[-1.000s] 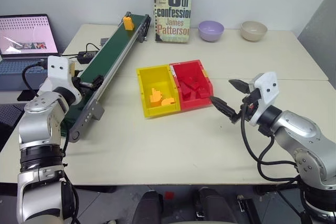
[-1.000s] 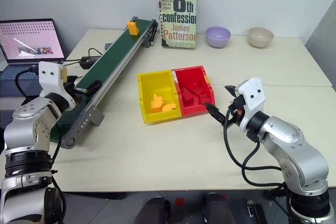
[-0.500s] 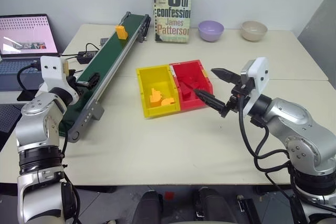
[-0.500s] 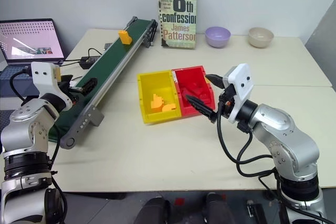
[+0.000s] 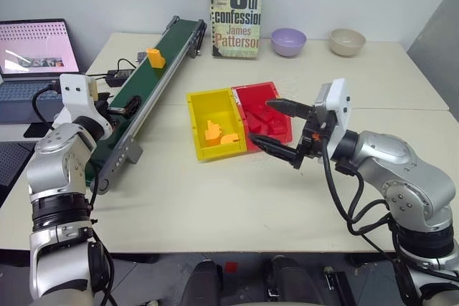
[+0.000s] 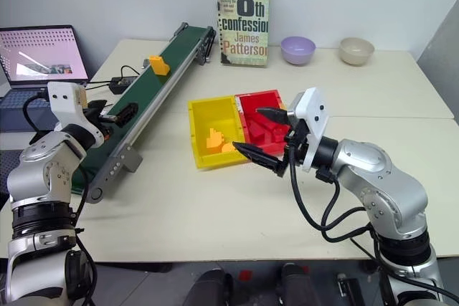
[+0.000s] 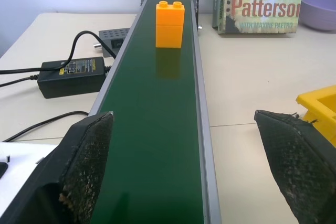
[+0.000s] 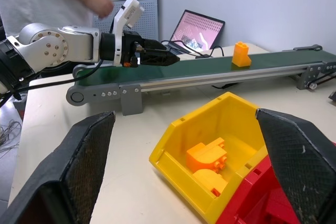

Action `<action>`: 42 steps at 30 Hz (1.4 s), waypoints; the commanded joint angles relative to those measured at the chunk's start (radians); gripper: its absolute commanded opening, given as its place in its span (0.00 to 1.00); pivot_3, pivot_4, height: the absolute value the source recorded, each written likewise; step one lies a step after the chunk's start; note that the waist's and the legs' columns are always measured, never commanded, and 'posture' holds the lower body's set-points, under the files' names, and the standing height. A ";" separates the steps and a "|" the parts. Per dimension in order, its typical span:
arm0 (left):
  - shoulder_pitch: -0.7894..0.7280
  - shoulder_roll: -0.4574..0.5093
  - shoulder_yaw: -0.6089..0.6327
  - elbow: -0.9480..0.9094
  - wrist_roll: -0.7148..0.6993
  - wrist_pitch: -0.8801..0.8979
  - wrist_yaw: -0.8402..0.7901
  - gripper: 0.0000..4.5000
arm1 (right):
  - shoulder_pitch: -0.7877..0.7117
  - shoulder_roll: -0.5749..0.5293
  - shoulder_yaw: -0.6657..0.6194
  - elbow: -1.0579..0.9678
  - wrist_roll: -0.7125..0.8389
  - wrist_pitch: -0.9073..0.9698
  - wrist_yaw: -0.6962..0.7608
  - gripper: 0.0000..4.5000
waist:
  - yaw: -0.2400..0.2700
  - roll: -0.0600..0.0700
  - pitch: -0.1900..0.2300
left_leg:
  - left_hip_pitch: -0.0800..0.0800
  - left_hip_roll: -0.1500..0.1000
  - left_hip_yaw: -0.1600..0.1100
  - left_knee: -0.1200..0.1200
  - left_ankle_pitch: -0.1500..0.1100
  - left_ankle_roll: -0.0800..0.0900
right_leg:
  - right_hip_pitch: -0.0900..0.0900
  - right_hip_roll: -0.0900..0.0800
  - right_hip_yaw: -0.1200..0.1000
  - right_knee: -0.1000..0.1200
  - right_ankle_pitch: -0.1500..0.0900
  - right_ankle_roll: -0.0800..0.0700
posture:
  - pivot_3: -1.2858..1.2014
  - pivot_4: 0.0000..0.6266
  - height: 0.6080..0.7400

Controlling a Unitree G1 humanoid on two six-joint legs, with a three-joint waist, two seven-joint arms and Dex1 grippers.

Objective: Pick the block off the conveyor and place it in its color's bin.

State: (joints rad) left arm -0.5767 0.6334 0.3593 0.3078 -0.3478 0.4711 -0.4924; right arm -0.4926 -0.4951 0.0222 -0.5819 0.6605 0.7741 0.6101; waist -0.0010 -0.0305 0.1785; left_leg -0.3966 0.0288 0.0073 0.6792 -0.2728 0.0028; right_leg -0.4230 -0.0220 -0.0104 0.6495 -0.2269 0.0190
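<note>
Left hand [image 7: 184, 171] sits low over the near end of the conveyor [image 5: 143, 91], fingers [image 7: 84, 156] spread wide on either side of the belt, nothing between them. It reads as a waiting catch pose, since the block [image 7: 169, 24] stands upright on the belt well ahead of it, straight down the line the hand points along, so the belt can bring it in between the fingers. Right hand [image 5: 281, 129] hangs above the bench just beside the red tray [image 5: 267, 109], also wide open and empty, aimed across the trays toward the conveyor; probably parked out of the way, as the left hand is the one lined up for the pick. The bin [image 5: 195, 105] lies between the two hands, nearer the right one, joined to the red tray, with a few orange pieces [image 5: 219, 132] already inside, which marks it as the drop spot. Pick not yet made. Against the earlier frames: the block has ridden down the belt from its far end and is now closer to the left hand, though still well apart from it. Left hand has kept its place, still open. Right hand has swung in from the bare bench to the trays and turned more toward the conveyor, its fingers now over the red tray's near edge.
</note>
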 commanded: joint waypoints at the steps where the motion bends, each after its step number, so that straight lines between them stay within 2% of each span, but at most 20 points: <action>1: -0.022 0.006 0.004 -0.014 -0.009 -0.011 -0.005 0.99 | -0.013 -0.007 -0.016 -0.013 0.015 -0.021 0.011 1.00 | 0.000 0.000 0.000 | 0.000 0.000 0.000 0.000 0.000 0.000 | 0.000 0.000 0.000 0.000 0.000 0.000 | 0.52 0.24 1.00; 25: -0.085 0.015 -0.039 0.173 0.045 -0.125 -0.029 0.99 | -0.050 -0.016 -0.024 -0.062 0.088 0.053 -0.047 1.00 | 0.000 0.000 0.000 | 0.000 0.000 0.000 0.000 0.000 0.000 | 0.000 0.000 0.000 0.000 0.000 0.000 | 0.52 0.24 1.00; 29: -0.086 0.016 -0.038 0.180 0.045 -0.136 -0.029 0.86 | -0.059 -0.021 -0.027 -0.058 0.094 0.060 -0.050 1.00 | 0.000 0.000 0.000 | 0.000 0.000 0.000 0.000 0.000 0.000 | 0.000 0.000 0.000 0.000 0.000 0.000 | 0.52 0.24 1.00; 37: -0.038 0.023 -0.013 0.141 0.041 -0.113 0.001 0.48 | -0.054 -0.029 -0.032 -0.051 0.092 0.051 -0.044 1.00 | 0.000 0.000 0.000 | 0.000 0.000 0.000 0.000 0.000 0.000 | 0.000 0.000 0.000 0.000 0.000 0.000 | 0.52 0.24 1.00; 39: -0.018 0.025 -0.007 0.117 0.034 -0.104 0.002 0.42 | -0.052 -0.031 -0.033 -0.046 0.088 0.045 -0.041 1.00 | 0.000 0.000 0.000 | 0.000 0.000 0.000 0.000 0.000 0.000 | 0.000 -0.001 0.000 0.000 0.000 0.000 | 0.52 0.24 1.00; 42: 0.000 0.025 0.002 0.086 0.023 -0.087 0.012 0.40 | -0.047 -0.033 -0.034 -0.039 0.083 0.038 -0.037 1.00 | 0.000 0.000 0.000 | 0.000 0.000 0.000 0.000 0.000 0.000 | 0.000 -0.002 0.000 0.000 0.000 0.000 | 0.52 0.24 1.00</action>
State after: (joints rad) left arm -0.5781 0.6393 0.3386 0.4432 -0.3126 0.3756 -0.4903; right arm -0.5302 -0.5209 0.0195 -0.6053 0.7333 0.8357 0.5673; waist -0.0013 -0.0305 0.1785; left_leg -0.3966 0.0292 0.0066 0.6792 -0.2728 0.0028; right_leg -0.4231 -0.0238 -0.0102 0.6497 -0.2269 0.0189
